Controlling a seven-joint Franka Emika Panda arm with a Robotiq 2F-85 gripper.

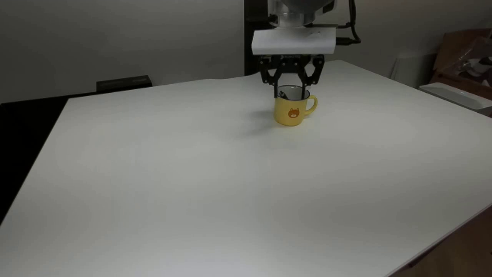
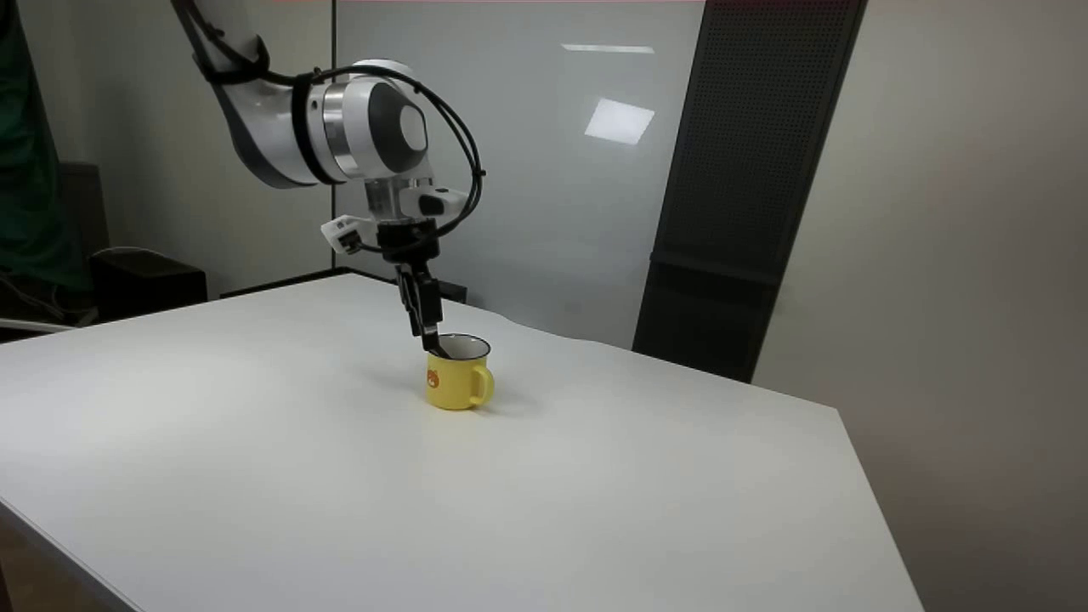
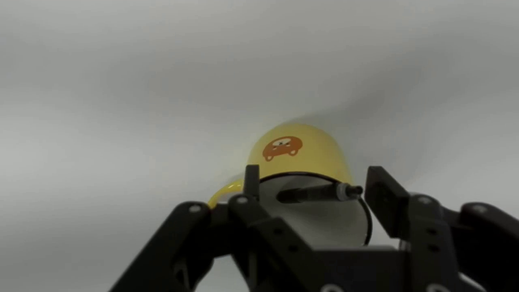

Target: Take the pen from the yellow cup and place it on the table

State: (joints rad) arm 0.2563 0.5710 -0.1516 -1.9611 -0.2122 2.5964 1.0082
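The yellow cup stands upright on the white table in both exterior views (image 1: 285,114) (image 2: 452,387), and it also shows in the wrist view (image 3: 312,152). The table (image 1: 184,169) also shows in an exterior view (image 2: 544,501). The dark pen (image 3: 312,194) leans inside the cup in the wrist view, with its end at the rim near one finger. In an exterior view only the top of the pen (image 1: 283,94) shows. My gripper (image 1: 289,96) is open at the cup's mouth, its fingertips at rim height. In the wrist view the gripper (image 3: 310,180) has the pen between its fingers, not clamped.
A dark box (image 1: 123,83) is at the table's far edge in an exterior view. A white tray (image 1: 455,95) and a brown cardboard box (image 1: 446,57) are beyond the right edge. The cup's handle (image 2: 483,387) sticks out to the side. A wall stands behind the table.
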